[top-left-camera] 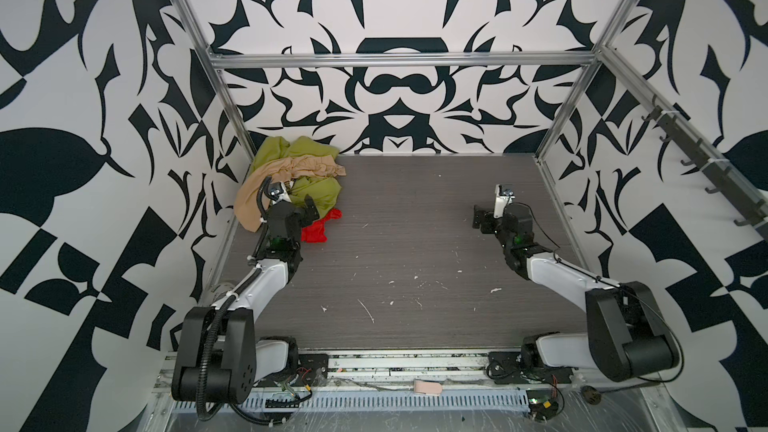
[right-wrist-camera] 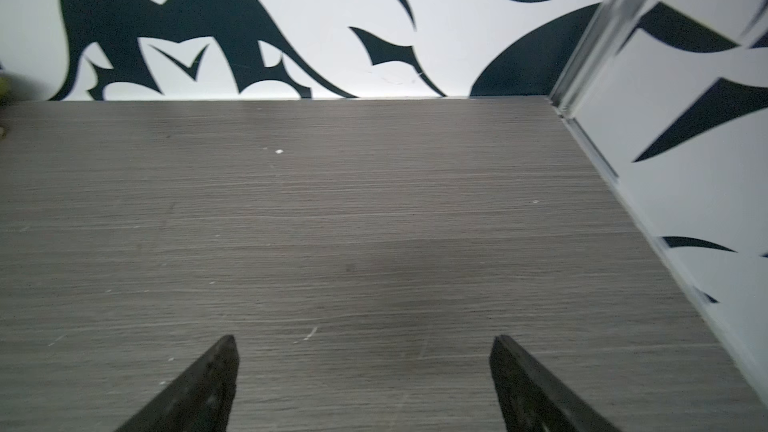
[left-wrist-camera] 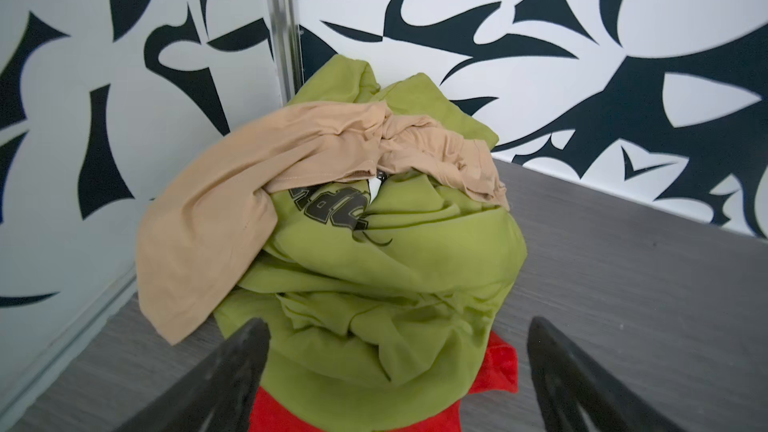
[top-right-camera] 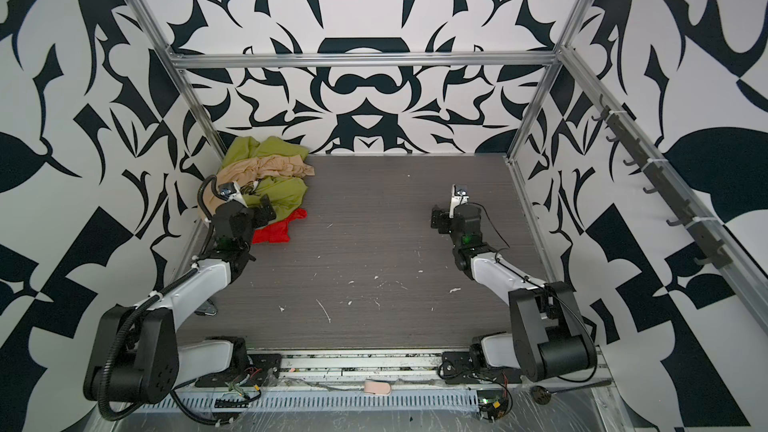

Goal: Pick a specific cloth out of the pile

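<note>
Three cloths make up the pile (top-left-camera: 291, 172) in the far left corner of the tabletop (top-left-camera: 415, 251): one beige (top-left-camera: 249, 197), one green (top-left-camera: 322, 193), one red (top-left-camera: 318, 228). Beige drapes the pile's left side and top. Green is the bulk, with dark lettering partly showing. Red lies on the tabletop at the pile's near right side, part of it tucked under green and the rest exposed.

Two grippers. Left gripper (left-wrist-camera: 397, 322) sits over the pile's near side with its jaws spread wide, holding nothing. Green fills the gap between the jaws and red shows on the near side of it. Whether the jaws touch cloth cannot be told. Right gripper (right-wrist-camera: 363, 338) has its jaws spread and empty, over bare tabletop near the right edge, well apart from the pile.

Step in hand, as judged: take red.
- Shift right onto the exposed red flap.
- Go low and pinch red alone; closing where the jaws now point would likely catch green.
- Draw slowly away from the corner so green slides off rather than follows.
</note>
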Motion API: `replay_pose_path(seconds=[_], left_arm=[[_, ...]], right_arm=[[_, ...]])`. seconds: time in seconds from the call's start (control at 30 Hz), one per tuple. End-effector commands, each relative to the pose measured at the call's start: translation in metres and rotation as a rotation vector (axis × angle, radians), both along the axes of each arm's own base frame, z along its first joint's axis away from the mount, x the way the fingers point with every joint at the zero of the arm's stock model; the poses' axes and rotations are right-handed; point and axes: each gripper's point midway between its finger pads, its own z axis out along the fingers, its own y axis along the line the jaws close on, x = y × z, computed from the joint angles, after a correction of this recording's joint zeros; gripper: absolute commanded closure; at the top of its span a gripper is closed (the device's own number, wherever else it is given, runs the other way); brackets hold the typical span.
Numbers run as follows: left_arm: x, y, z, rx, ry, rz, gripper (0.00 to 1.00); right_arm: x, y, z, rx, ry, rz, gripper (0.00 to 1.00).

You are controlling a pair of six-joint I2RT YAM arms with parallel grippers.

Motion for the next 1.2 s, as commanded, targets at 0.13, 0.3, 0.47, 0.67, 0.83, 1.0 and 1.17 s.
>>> replay_pose_path(seconds=[0.13,0.3,0.47,0.67,0.83,1.0,1.17], left_arm=[[-0.005,-0.005,-0.020,-0.134,0.309,0.055,0.01],[-0.001,-0.012,-0.025,-0.129,0.432,0.006,0.01],[0.006,-0.009,-0.036,-0.183,0.500,-0.055,0.01],[0.012,0.004,-0.048,-0.163,0.557,-0.035,0.01],[0.014,0.032,-0.072,-0.277,0.592,0.039,0.01],[0.019,0.043,-0.096,-0.405,0.621,0.041,0.01],[0.024,0.029,-0.112,-0.500,0.636,-0.005,0.05]], right_arm=[[-0.006,0.084,0.010,0.025,0.014,0.138,0.04],[-0.015,0.145,-0.003,0.001,0.035,0.279,0.04],[-0.019,0.191,-0.020,-0.019,0.066,0.384,0.04],[-0.025,0.229,-0.029,-0.024,0.086,0.462,0.04],[-0.033,0.250,-0.035,-0.015,0.106,0.529,0.04],[-0.037,0.253,-0.034,-0.011,0.110,0.547,0.04],[-0.038,0.256,-0.037,0.001,0.119,0.559,0.04]])
